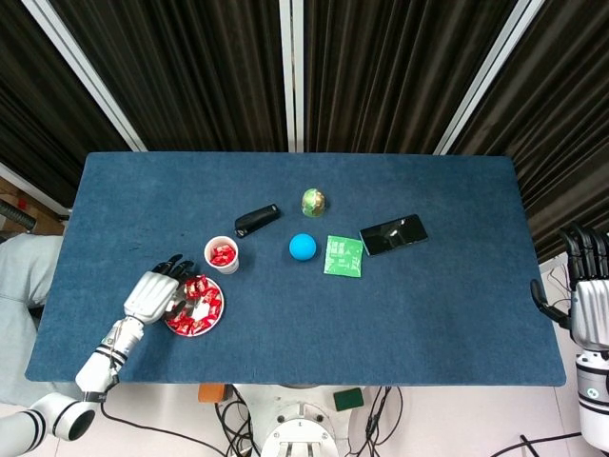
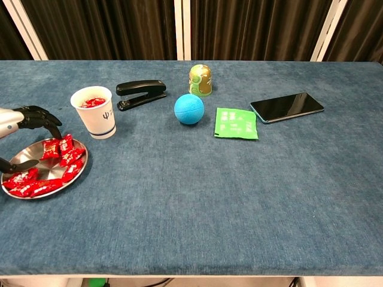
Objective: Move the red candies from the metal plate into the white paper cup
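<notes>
Several red candies [image 2: 45, 167] lie heaped on the metal plate [image 2: 79, 165] near the table's left front, and a few already sit in the white paper cup [image 2: 94, 112] just behind it. I hold my left hand [image 1: 157, 293] over the plate's left rim, fingers [image 2: 37, 116] spread and curved downward above the pile, thumb low by the wrappers, with nothing pinched between them that I can see. My right hand [image 1: 590, 309] hangs off the table's far right edge, fingers pointing forward and side by side, holding nothing. As I judge it, the risk lies in the pinch: the wrappers look slick and overlap each other, so closing on one may drag a neighbour along or squeeze it out sideways. Pressing down at the rim could tip or skate the light plate across the blue cloth. The cup stands close beside my hand, so a careless lift might knock it over and spill what is inside. A stapler [image 2: 140, 94] and blue ball [image 2: 189, 109] sit further right, out of my path.
</notes>
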Controlling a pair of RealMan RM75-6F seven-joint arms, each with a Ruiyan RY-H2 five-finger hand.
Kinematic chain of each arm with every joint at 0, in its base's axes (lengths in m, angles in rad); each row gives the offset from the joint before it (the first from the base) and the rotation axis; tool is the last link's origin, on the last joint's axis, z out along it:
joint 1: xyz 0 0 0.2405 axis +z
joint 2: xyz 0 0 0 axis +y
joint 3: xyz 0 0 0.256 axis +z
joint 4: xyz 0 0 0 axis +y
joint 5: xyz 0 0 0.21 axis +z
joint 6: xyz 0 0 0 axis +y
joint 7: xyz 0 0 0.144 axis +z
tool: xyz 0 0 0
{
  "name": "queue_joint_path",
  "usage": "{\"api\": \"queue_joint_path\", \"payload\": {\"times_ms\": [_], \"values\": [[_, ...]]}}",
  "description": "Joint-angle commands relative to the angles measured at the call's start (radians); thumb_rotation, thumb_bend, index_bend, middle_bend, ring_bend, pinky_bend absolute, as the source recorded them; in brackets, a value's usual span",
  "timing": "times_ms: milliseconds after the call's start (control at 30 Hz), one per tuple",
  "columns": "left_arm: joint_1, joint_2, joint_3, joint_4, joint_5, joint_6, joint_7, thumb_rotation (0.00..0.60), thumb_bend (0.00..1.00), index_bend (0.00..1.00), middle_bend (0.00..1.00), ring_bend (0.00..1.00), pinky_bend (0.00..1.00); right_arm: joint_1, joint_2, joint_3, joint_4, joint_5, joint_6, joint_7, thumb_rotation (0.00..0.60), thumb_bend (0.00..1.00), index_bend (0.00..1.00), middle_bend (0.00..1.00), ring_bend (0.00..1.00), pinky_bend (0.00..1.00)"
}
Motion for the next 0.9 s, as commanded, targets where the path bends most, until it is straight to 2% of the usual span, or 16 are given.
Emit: {"api": "queue_joint_path", "payload": {"times_ms": [33, 900], "values": [[-0.001, 0.001, 0.002, -0.003, 0.001, -0.001, 0.007, 0.6, 0.33, 0.29, 0.13, 0.03, 0.22, 0.0, 0.0, 0.0, 0.001, 0.001, -0.001, 0.001, 0.6, 0.34, 0.0, 0.0, 0.0, 0.0], [-0.002, -0.012, 0.003, 0.006, 0.0, -0.003, 0.031, 0.6, 0.33, 0.47, 0.14, 0.03, 0.22, 0.0, -0.005, -0.001, 0.007, 0.005, -0.006, 0.004, 0.6, 0.34, 0.0, 0.0, 0.0, 0.0]]}}
